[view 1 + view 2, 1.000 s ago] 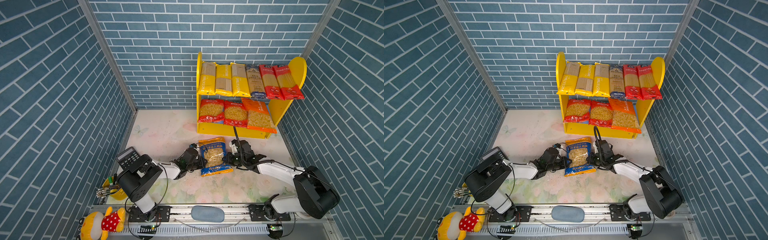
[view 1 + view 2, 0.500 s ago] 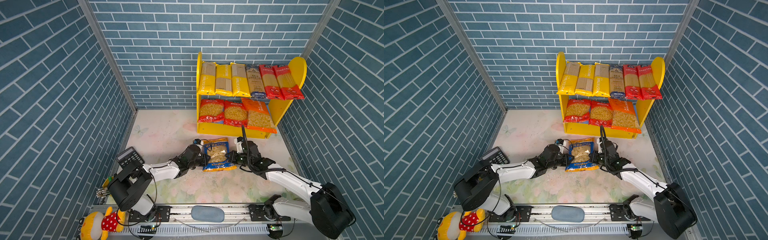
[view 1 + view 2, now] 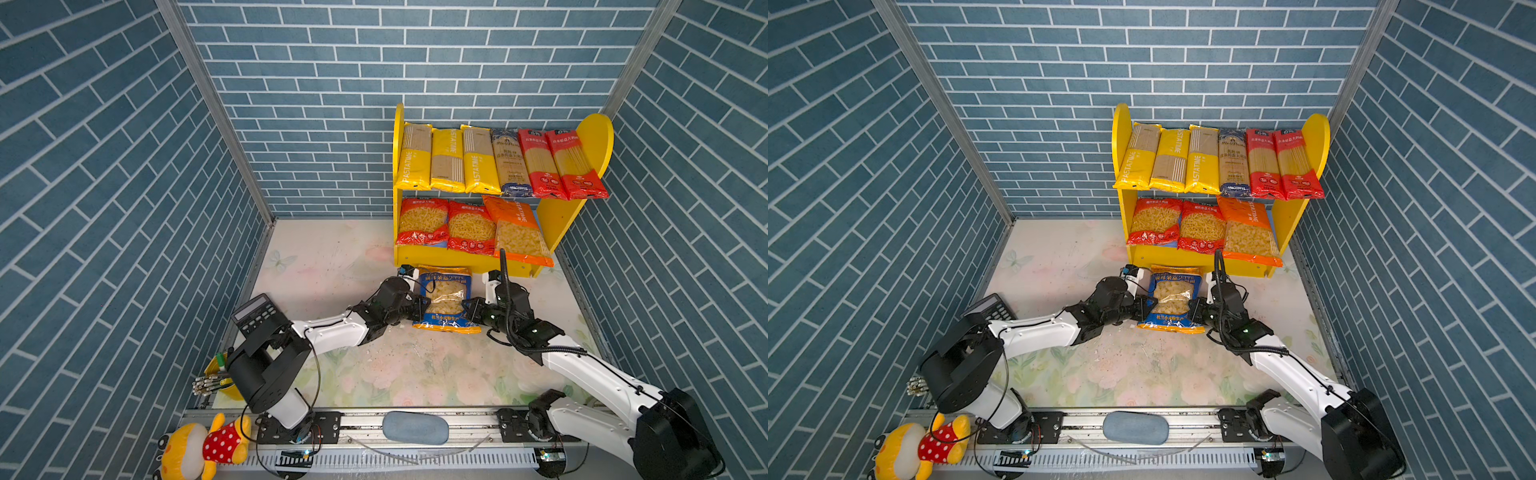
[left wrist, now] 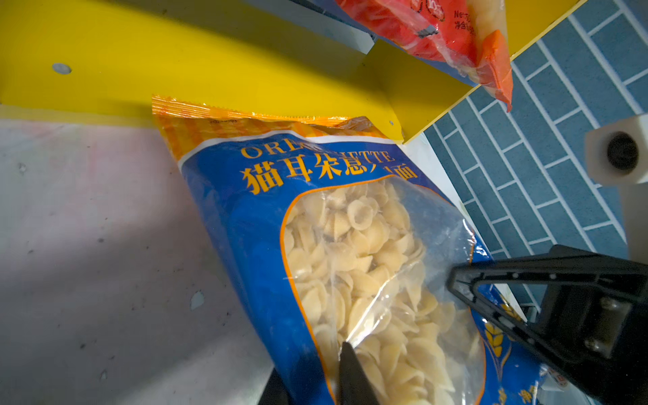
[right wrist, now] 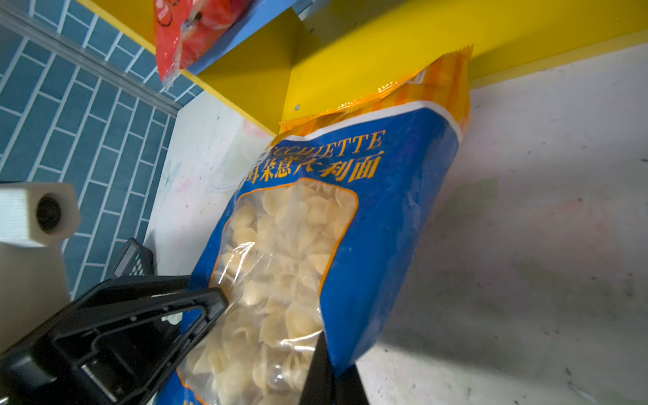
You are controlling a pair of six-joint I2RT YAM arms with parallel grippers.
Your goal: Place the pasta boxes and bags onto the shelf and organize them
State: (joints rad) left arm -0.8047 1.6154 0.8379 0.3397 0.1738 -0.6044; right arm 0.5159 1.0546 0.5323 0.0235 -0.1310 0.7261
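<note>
Room: walls (image 3: 124, 166) with a blue brick pattern close in a table covered by a pale flowered mat (image 3: 332, 270).
Shelf: the shelf (image 3: 594, 141) stands at the back right. Six long packs (image 3: 476, 162) fill its upper tier side by side. The lower tier carries two red bags (image 3: 422, 220) and an orange bag (image 3: 517, 232).
Last bag: the blue ORECCHIETTE bag (image 3: 444, 299) is just in front of the yellow base strip (image 3: 415, 261), between the two arms. The wrist views show a shadow under it, so it seems lifted off the mat. Whether its top seam touches the strip, I cannot tell.
Left gripper: the left gripper (image 3: 419, 307) is pinching the bag's left edge.
Right gripper: the right gripper (image 3: 471, 311) is pressed together on the thin film of the right edge.
Why two grips: the loose pasta would probably sag from one corner, so a hold on both sides keeps the bag level.
Why this heading: the seam points to the shelf, probably so that the bag enters the lower tier like its neighbours.
Risk: the room left beside the orange bag looks narrow.
</note>
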